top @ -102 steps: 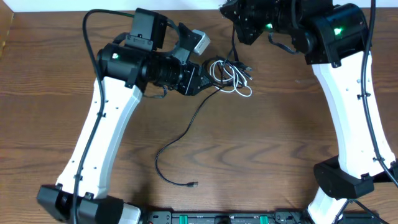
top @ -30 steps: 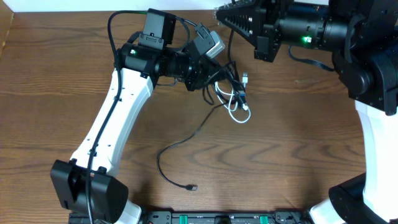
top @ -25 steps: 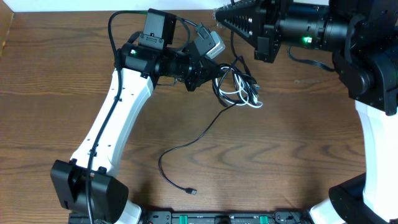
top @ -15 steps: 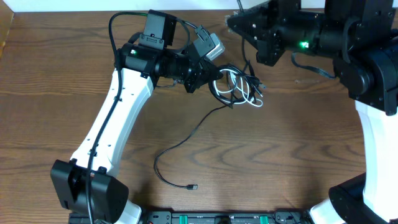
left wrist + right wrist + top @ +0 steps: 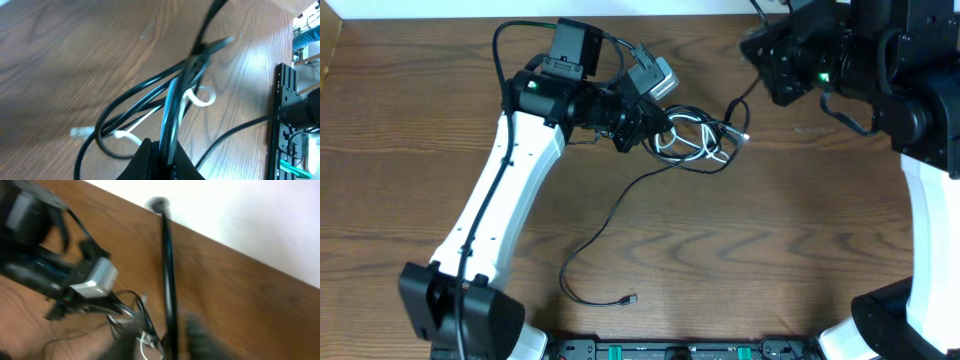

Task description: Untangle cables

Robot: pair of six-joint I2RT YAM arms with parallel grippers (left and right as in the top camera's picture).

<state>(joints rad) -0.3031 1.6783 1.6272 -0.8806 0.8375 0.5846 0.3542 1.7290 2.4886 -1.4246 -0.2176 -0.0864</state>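
At far centre, our L gripper [image 5: 653, 127] is clamped on the cables [image 5: 695, 138]; R gripper [image 5: 755, 45] far right, finger state unclear, too blurred.

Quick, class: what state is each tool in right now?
Left tool: closed on the cables.
Right tool: cannot be told, its wrist view is too blurred.

Wood-grain table [image 5: 800, 230], cables [image 5: 695, 140] bunched near far edge, one black cord [image 5: 612, 218] trailing forward
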